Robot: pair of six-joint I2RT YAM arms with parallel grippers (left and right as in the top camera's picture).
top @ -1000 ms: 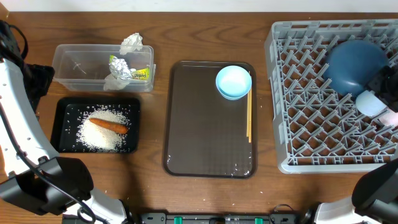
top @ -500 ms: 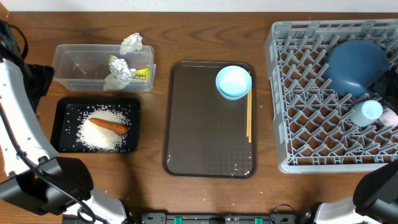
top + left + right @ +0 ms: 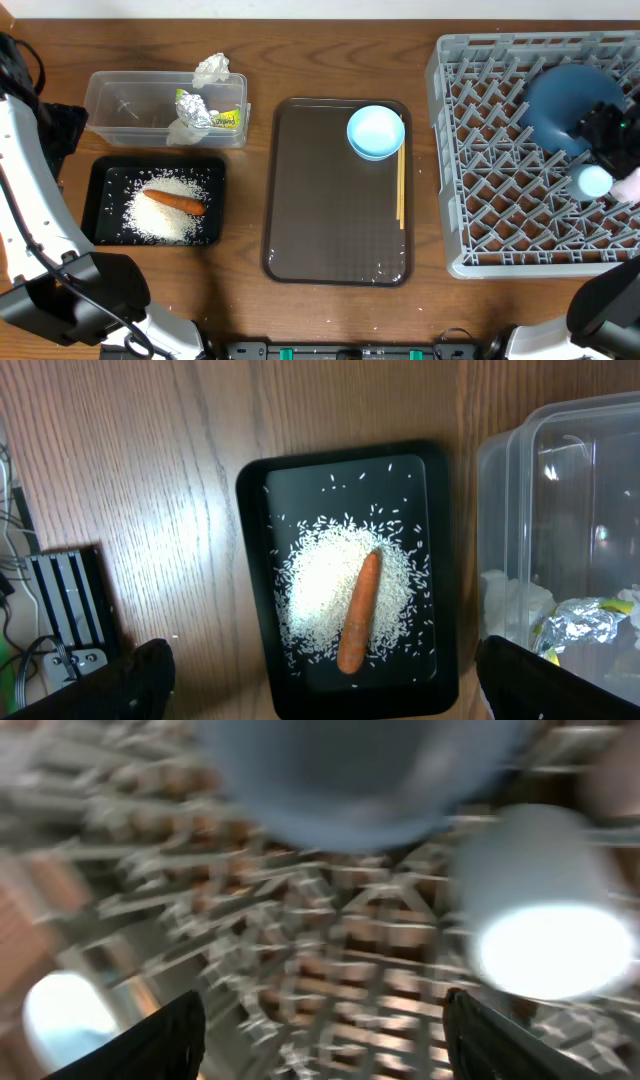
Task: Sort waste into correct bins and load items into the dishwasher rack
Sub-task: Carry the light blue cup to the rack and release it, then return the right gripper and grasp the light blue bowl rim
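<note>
Overhead: right gripper [image 3: 330, 1035], fingers spread and empty, is hovering beside a white cup [image 3: 592, 181] at the dishwasher rack's [image 3: 500, 150] four o'clock. Loading is underway, with the light blue bowl [image 3: 375, 131] probably needing pickup next.

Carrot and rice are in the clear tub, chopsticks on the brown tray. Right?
Not quite. The carrot and rice lie in the black tray, not the clear tub, as the overhead view shows. The chopsticks are on the brown tray, as stated.
</note>
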